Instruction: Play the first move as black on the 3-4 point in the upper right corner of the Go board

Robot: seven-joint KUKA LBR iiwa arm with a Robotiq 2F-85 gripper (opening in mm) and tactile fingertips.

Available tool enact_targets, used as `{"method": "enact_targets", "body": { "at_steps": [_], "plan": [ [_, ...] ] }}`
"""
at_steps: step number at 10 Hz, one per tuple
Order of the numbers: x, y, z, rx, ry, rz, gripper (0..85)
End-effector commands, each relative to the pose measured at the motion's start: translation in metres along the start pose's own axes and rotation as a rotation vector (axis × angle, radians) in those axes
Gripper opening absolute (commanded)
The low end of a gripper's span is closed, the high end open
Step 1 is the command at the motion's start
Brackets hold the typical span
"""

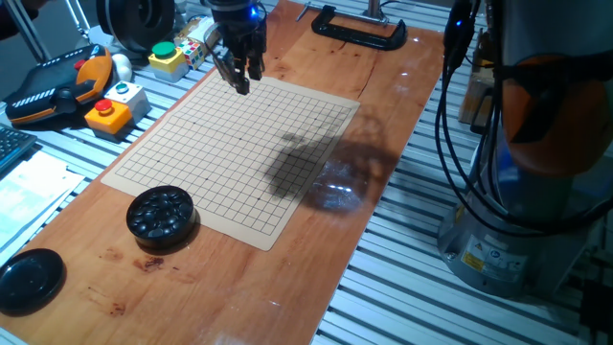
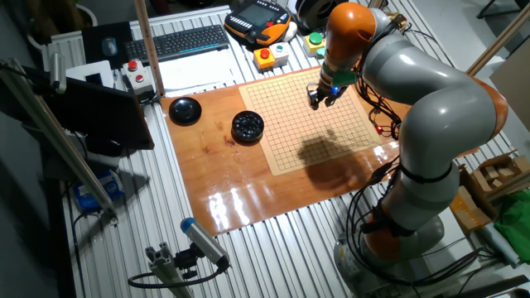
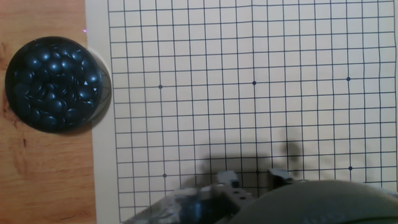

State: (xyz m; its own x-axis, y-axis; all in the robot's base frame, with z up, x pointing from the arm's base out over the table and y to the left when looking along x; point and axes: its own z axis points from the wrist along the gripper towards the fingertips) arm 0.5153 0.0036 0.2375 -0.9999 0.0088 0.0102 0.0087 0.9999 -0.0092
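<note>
- While the end effector (image 1: 241, 86) hangs over the far edge of the Go board (image 1: 239, 153) in one fixed view, its fingers are about half open. They do not pinch a stone. No single black stone lies on the grid. The only stones you can see sit heaped in the bowl (image 1: 161, 213) by the middle of the board's near edge, with the lid (image 1: 29, 280) well apart on the tabletop (image 1: 316, 249).
- The other fixed view adds the arm's reach. The end effector (image 2: 321, 103) is over the side of the board (image 2: 315, 136) away from the bowl (image 2: 248, 126) and lid (image 2: 184, 109). The grid is too fine here to single out the 3-4 point.
- The hand view alone gives clean lines to count crossings. Two fingertips (image 3: 227, 179) show at the bottom edge with board (image 3: 261, 62) between them, and nothing there reads clearly as a stone. The bowl (image 3: 56, 84) touches the board's border.
- Handling judgement: a stone will be small, hard, light and glossy, so slippery. Take it across its rim, centred in the pads, and set it down rather than dropping it, or it may skate off the crossing.
</note>
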Motion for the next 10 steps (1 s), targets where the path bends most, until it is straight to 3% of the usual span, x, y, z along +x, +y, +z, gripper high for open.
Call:
{"method": "enact_targets", "body": {
  "at_steps": [1, 6, 10],
  "plan": [
    [0.0, 0.0, 0.0, 0.0, -0.001, 0.0, 0.7],
    [-0.002, 0.001, 0.004, -0.006, -0.006, 0.001, 0.7],
    [-0.009, 0.018, 0.019, -0.022, -0.013, 0.017, 0.7]
  ]
}}
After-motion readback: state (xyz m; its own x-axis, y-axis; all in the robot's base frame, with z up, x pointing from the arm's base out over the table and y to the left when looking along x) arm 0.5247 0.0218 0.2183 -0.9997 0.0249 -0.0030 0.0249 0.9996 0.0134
